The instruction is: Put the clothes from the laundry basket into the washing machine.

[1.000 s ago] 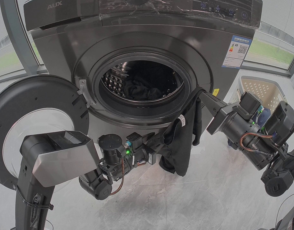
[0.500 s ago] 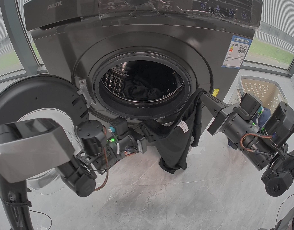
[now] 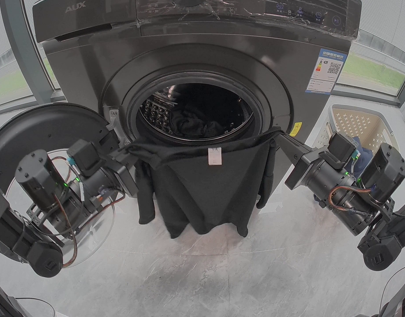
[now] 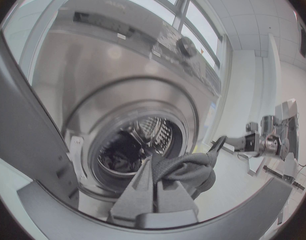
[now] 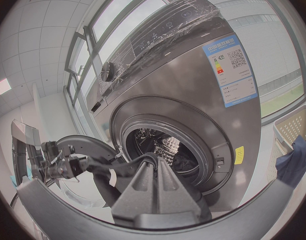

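Tautly, black garment (image 3: 211, 186) hangs between left hand (image 3: 126, 149) and right hand (image 3: 277, 134) (both clamped)

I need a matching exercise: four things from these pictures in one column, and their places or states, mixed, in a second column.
Column one
1. black fabric garment
2. round dark washing machine door
3. beige perforated plastic laundry basket
4. dark blue cloth

Column two
A. swung open, on the robot's left
B. lies in the basket
C. stretched between left end effector and right end effector
D. stands right of the dark grey washing machine

Pairs: 1-C, 2-A, 3-D, 4-B
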{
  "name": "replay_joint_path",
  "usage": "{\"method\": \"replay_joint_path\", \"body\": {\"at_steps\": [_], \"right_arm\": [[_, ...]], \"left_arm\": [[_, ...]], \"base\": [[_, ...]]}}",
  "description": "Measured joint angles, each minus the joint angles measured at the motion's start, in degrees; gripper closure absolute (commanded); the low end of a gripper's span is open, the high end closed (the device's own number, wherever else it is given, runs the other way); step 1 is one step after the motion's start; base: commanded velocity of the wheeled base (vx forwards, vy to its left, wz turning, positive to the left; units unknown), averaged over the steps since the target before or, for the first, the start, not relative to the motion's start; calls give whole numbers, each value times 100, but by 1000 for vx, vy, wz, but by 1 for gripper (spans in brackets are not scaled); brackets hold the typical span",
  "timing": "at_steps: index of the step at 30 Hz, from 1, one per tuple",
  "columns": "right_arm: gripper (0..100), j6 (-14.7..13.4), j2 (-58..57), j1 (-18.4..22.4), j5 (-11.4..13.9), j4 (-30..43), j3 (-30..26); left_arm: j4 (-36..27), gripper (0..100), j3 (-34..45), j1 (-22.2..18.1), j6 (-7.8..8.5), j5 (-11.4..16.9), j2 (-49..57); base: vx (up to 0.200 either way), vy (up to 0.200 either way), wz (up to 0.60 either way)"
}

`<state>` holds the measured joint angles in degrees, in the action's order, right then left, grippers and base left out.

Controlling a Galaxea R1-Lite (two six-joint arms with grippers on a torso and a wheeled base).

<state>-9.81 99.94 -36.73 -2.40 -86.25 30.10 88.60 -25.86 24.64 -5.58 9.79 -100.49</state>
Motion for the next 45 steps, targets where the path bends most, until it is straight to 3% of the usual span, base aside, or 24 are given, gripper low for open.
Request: {"method": "replay_joint_path", "body": {"at_steps": [7, 28, 34, 40, 45], "right_arm": [[100, 21, -22, 71, 5, -9, 68], [100, 38, -396, 77, -5, 13, 240], [100, 32, -410, 66, -13, 17, 206], [100, -23, -322, 11, -11, 4, 0], [100, -61, -49, -166, 16, -9, -286]], "left_arm": [[7, 100, -222, -96, -82, -5, 457], [5, 100, -57, 232, -55, -35, 630], [2, 100, -38, 540, -51, -57, 595], [5, 100, 12, 1230, 9, -99, 322], [7, 100, -204, 1364, -32, -121, 96]], "base": [[0, 0, 0], [0, 0, 0], [0, 0, 0], [0, 0, 0], [0, 0, 0]]}}
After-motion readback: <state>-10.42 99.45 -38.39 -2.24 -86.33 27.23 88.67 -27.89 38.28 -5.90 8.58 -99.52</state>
